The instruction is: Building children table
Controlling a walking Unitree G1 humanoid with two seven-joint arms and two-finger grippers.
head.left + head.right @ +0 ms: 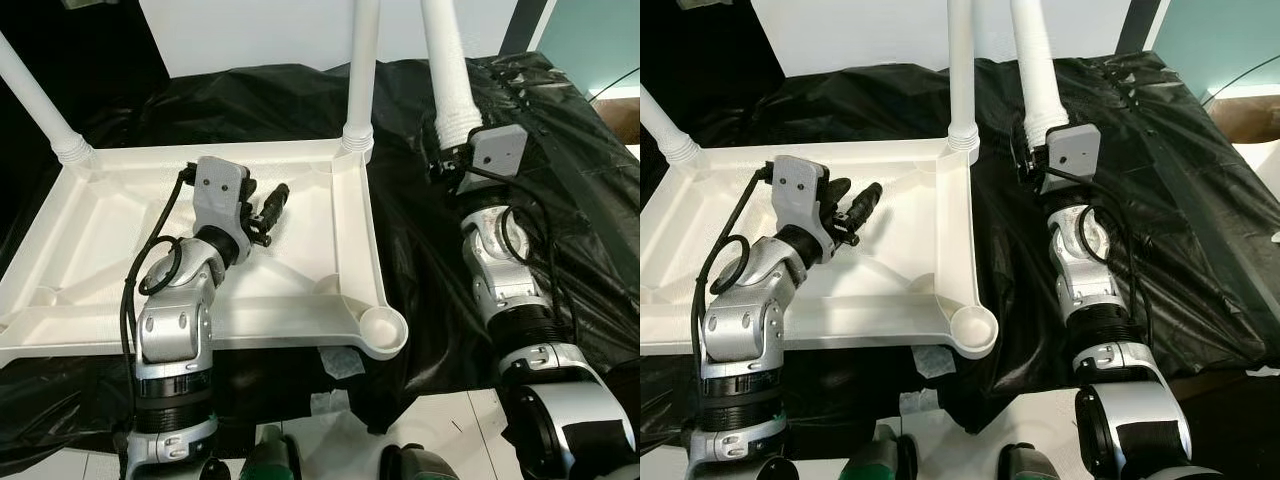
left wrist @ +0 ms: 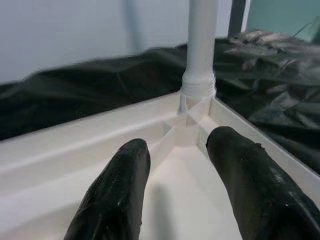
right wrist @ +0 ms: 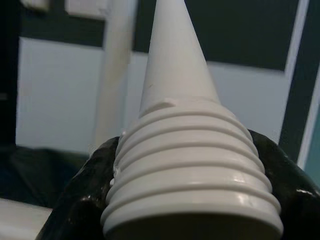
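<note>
Nearest, the right tool (image 1: pixel 452 150) clamps a loose white table leg's (image 1: pixel 447 70) threaded end, right of the upturned tabletop (image 1: pixel 90 240) on black sheeting (image 1: pixel 560 150). Left tool (image 1: pixel 268 208) hovers open, empty. Align threads squarely over the empty near-right socket (image 1: pixel 383 327).

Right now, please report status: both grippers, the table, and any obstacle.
Right gripper shut on loose leg, threaded end down. Left gripper open over upturned tabletop. Near-right corner socket empty. Nothing in the way.

White tabletop (image 1: pixel 300 225) lies upside-down (two legs fitted); loose threaded leg (image 1: pixel 448 70) stands beside it.
</note>
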